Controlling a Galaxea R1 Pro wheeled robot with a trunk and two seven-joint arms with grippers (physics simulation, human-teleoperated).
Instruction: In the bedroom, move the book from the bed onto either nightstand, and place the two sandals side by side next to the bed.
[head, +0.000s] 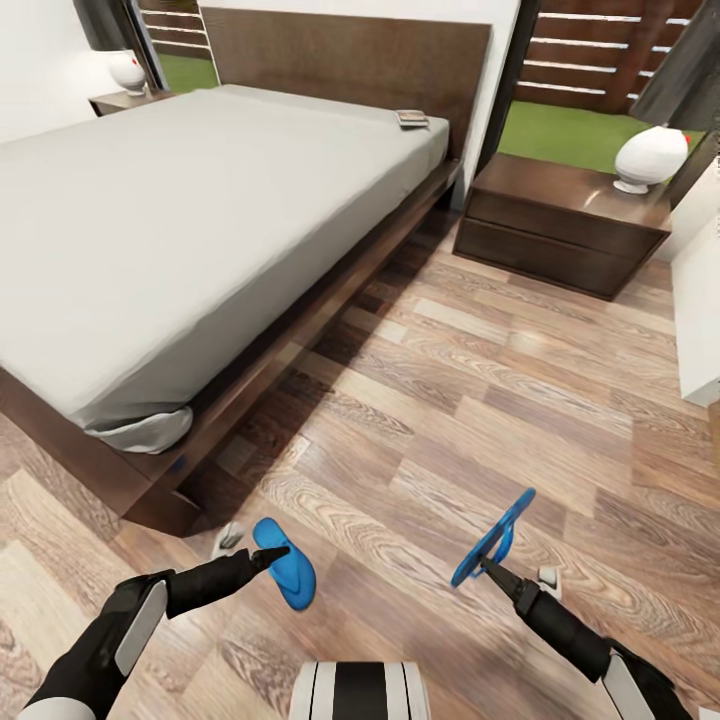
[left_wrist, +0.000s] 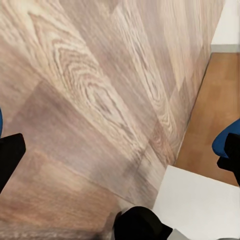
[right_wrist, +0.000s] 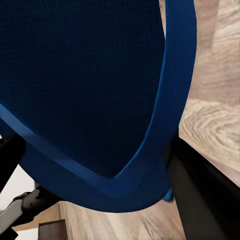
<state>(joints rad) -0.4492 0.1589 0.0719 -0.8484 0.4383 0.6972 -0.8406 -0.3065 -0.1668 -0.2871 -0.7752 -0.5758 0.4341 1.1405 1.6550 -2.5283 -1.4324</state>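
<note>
My left pincer (head: 272, 556) sits at the lower left of the head frame, its black fingers open and empty over one sandal (head: 287, 574), which lies flat on the floor (head: 420, 400) close to the bed's near corner. My right pincer (head: 487, 565), lower right of the frame, grips the other sandal (head: 497, 535) at its lower end, and that one stands tilted up on edge, its blue sole angled toward the upper right. The two sandals are well apart, with bare planks between them. In the right wrist view the dark blue sole (right_wrist: 85, 85) looms large with a black finger (right_wrist: 200, 190) pressed against its rim (clearly clamped). In the left wrist view a bit of blue (left_wrist: 226, 139) shows beside a black fingertip (left_wrist: 232, 150). The bed (head: 150, 230) runs across the upper left of the head frame, and the book (head: 411, 119) lies on its far right corner by the headboard. The nearer nightstand (head: 560, 225) stands at upper right with a white lamp (head: 648, 157) on top; a second nightstand (head: 125, 100) is at the far upper left.
</note>
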